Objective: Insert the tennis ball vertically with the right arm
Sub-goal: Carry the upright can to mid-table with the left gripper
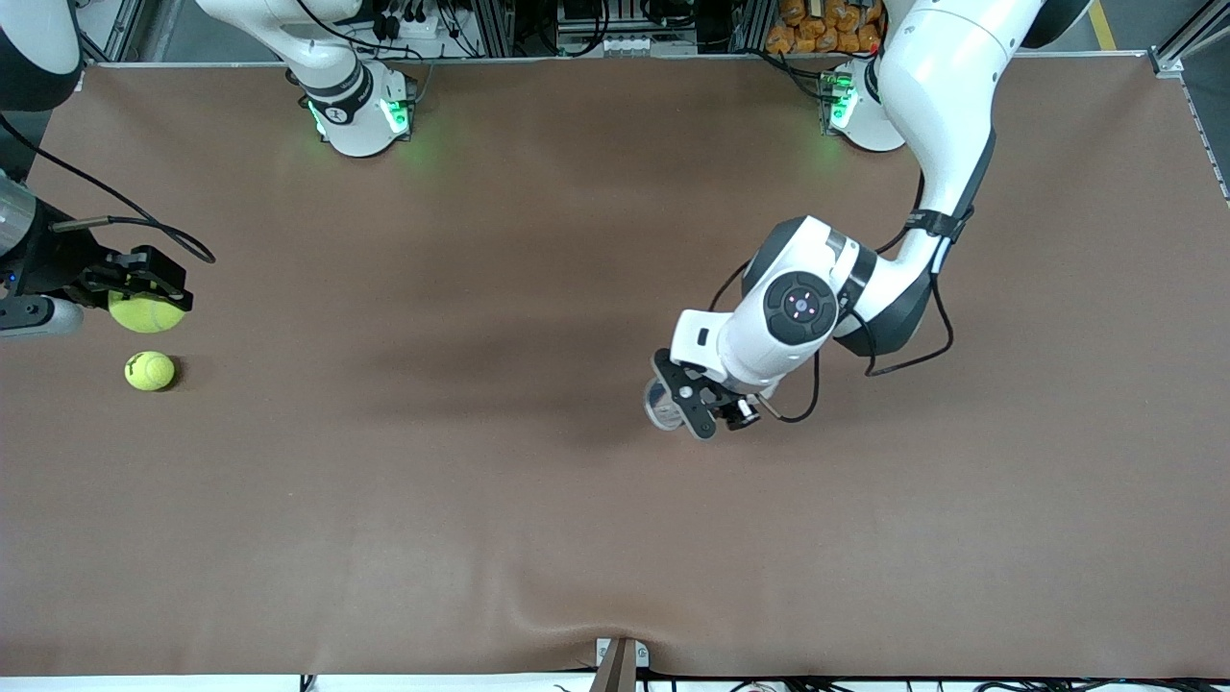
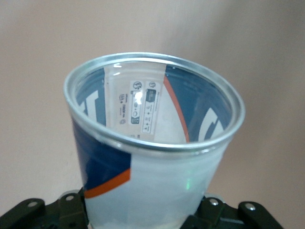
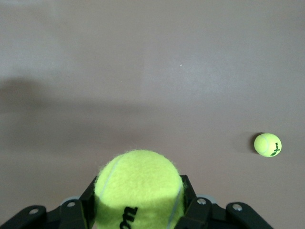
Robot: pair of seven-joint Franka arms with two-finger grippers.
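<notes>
Right, I have the ball (image 1: 144, 313) clamped between the fingers of the right gripper (image 1: 146, 306), hanging over the counter (image 1: 480, 538) at the middle left edge of the front view, with a spare ball (image 1: 150, 371) lying on the counter just below it in that frame. The left gripper (image 2: 143, 220) sits a little right of centre in the front view, its fingers closed on the base of the can (image 2: 152, 138), whose open mouth faces up. My job now, as I judge it, is to carry the ball across until it hangs squarely over that mouth, then lower it straight down. I'd centre on the rim before descending, since the fit looks snug, and release only once the ball is inside.
</notes>
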